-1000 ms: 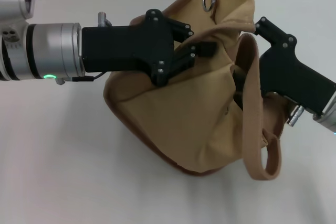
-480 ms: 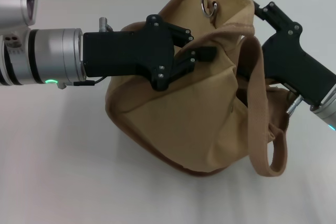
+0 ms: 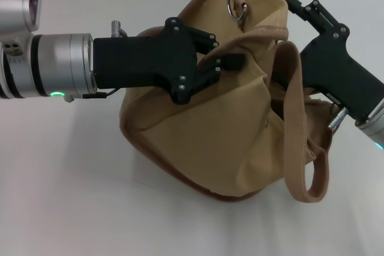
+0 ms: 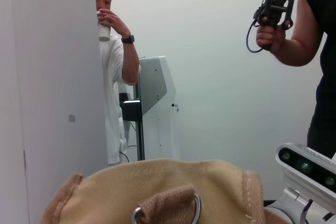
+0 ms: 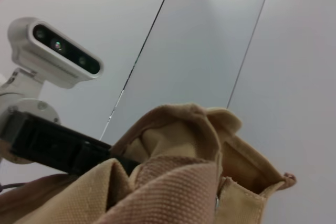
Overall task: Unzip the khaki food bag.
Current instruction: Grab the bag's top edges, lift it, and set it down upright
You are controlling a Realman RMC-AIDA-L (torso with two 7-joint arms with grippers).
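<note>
While clamped, left pincer (image 3: 231,64) grips bag (image 3: 210,142).

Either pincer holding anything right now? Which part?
Left pincer is shut on the khaki food bag, pinching its top fabric fold. Right pincer sits against the bag's far side; it is open and holds nothing.

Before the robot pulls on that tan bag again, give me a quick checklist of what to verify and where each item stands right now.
1. Left gripper has a hold on the khaki food bag: ok, its jaws are pinched on a fold of canvas near the top.
2. Right gripper is on the zipper pull: not ok, its jaws are open at the bag's far top edge and the pull is not in view.
3. Zipper state: cannot tell, the top is crumpled.
4. Bag sits square on the table: not ok, it is tilted and slumped.
5. Handle is clear of the arms: not ok, the strap lies across the right gripper's body.
</note>
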